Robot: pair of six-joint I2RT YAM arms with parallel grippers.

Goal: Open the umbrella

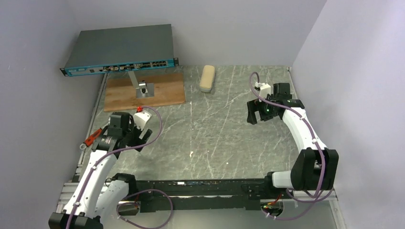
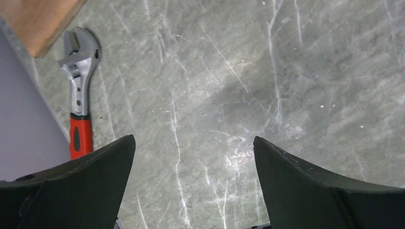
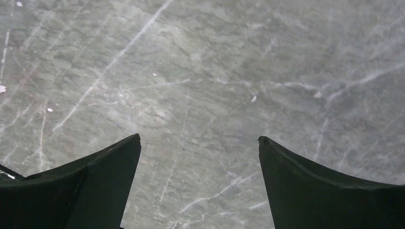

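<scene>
The umbrella (image 1: 207, 78) is a bundled cream oblong lying on the marble table at the back, in the middle. Only the top view shows it. My left gripper (image 1: 131, 142) is open and empty over the left side of the table, far from the umbrella. In the left wrist view its gripper (image 2: 193, 139) shows only bare marble between its jaws. My right gripper (image 1: 251, 113) is open and empty at the right, in front of and to the right of the umbrella. In the right wrist view its gripper (image 3: 199, 138) also shows only bare marble.
A wooden board (image 1: 165, 93) with a small metal stand (image 1: 143, 90) lies at the back left, under a dark network switch (image 1: 119, 48). A red-handled adjustable wrench (image 2: 79, 95) lies by the table's left edge, also in the top view (image 1: 91, 139).
</scene>
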